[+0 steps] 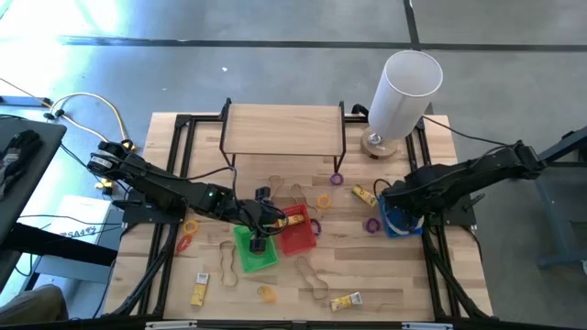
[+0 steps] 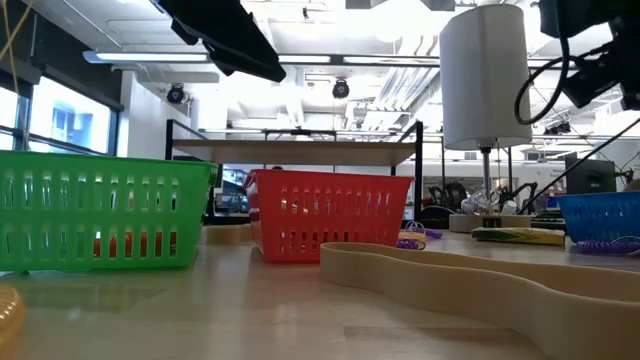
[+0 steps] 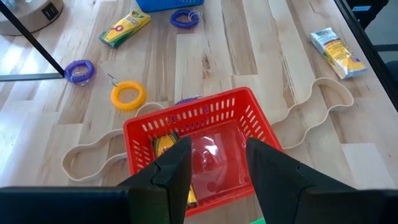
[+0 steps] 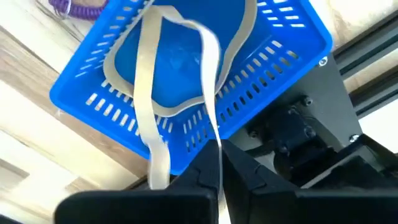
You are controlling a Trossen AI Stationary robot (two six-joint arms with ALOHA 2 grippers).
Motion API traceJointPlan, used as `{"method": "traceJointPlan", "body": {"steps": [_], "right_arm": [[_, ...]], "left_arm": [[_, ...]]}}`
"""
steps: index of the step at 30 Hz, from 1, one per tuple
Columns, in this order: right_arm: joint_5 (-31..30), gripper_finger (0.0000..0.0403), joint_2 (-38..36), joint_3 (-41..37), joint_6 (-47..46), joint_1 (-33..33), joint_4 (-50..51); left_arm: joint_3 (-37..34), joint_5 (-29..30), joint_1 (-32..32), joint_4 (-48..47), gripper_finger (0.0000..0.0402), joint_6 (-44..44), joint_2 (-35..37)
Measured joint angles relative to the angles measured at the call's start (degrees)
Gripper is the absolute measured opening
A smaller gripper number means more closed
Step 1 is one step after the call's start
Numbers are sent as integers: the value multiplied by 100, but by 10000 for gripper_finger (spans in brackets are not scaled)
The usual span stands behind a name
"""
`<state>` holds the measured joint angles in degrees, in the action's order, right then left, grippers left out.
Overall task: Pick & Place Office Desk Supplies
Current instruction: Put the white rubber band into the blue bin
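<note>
My right gripper (image 4: 219, 159) hangs over the blue basket (image 4: 186, 68) at the table's right and is shut on a tan rubber-band loop (image 4: 149, 74). My left gripper (image 3: 217, 171) stands open above the red basket (image 3: 205, 124), with nothing between its fingers. A yellow packet (image 3: 163, 146) lies in that basket. The green basket (image 1: 255, 249) stands beside the red one. On the wood lie a yellow ring (image 3: 128, 95), purple rings (image 3: 79, 71), packets (image 3: 337, 53) and more tan loops (image 3: 311, 109). My right gripper pinches one strand of the tan loop (image 4: 214, 134) between its two fingertips, coming from above and pointing down. The loop curves slack below the fingers into the blue basket. One strand (image 4: 157, 158) lies over the basket's wall.
A tall white cylinder (image 1: 401, 92) stands at the far right, beside a wooden shelf (image 1: 284, 128) on black legs at the far middle. Black frame rails (image 1: 438, 266) run along both sides. More packets (image 1: 346, 301) and loops (image 1: 310, 280) lie toward the near edge.
</note>
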<state>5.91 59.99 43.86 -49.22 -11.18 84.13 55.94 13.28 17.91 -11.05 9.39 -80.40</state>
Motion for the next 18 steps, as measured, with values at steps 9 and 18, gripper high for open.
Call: {"method": "traceJointPlan", "body": {"steps": [9,18], "right_arm": [[18,2,647,2,181,-4,-8],[-80,2,1256,65,1042,-7,-68]], "left_arm": [[0,0,-1,0,145,0,0],[0,0,0,-4,145,-2,0]]}}
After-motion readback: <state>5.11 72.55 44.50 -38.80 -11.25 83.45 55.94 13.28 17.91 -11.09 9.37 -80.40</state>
